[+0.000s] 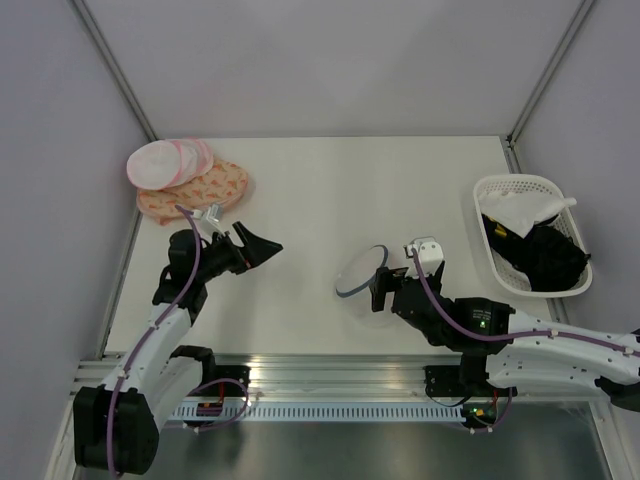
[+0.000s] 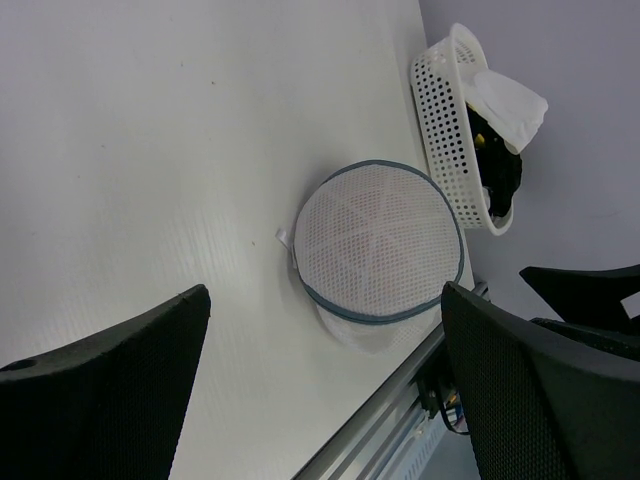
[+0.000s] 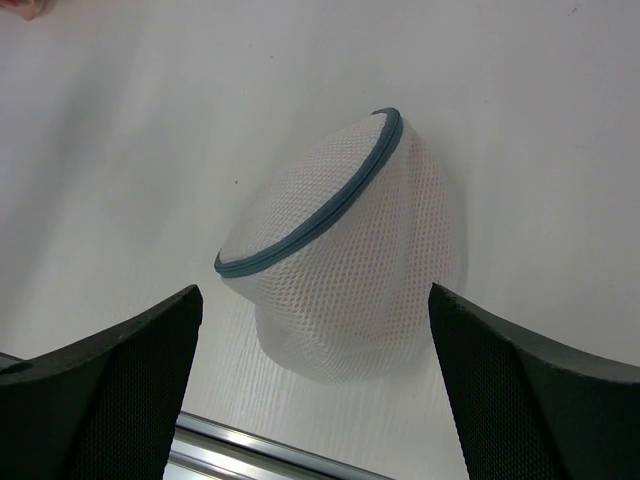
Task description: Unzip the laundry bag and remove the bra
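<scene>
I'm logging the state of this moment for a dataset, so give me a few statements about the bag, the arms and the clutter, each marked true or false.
1. Neither gripper is closed on the laundry bag. True.
2. The bra lies out on the table beside the bag. False: no bra is outside; the bag's zipper rim looks closed, with a faint pink showing through the mesh.
3. The white basket at the table's right edge holds dark and white garments. True.
4. The left gripper is shut. False: its fingers are spread wide.
5. The pink-edged white rounds sit in the basket. False: they are stacked at the far left corner on the orange-patterned cloth.
</scene>
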`<control>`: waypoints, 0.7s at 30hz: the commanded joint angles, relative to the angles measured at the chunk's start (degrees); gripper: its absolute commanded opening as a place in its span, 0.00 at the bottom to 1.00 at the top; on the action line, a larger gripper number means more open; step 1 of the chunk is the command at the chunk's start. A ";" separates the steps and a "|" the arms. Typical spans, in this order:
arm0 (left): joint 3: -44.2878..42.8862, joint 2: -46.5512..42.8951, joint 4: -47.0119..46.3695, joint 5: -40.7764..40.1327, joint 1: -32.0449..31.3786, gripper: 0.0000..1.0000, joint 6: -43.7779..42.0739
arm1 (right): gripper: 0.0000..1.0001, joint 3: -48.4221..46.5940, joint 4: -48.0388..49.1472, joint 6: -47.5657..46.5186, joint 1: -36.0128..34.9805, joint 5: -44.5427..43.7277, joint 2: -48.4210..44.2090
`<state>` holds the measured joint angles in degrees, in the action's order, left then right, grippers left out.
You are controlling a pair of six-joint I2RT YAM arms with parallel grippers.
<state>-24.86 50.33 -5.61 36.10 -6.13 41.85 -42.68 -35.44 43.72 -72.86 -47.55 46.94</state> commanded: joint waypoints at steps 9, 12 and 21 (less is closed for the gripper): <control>2.18 -1.90 -2.30 3.28 -0.02 1.00 -1.07 | 0.98 -4.51 8.37 1.71 3.06 6.39 12.44; 3.85 -2.69 -2.83 3.02 -0.02 1.00 -0.63 | 0.98 -7.06 9.07 3.38 5.97 7.12 17.90; 5.79 -4.36 -1.95 2.75 -0.02 1.00 -0.01 | 0.98 -19.63 -13.56 26.04 6.85 -2.01 32.94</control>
<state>-19.51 47.29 -6.09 37.71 -6.13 41.85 -58.43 -37.56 58.04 -66.22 -44.56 76.66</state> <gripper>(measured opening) 0.993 0.979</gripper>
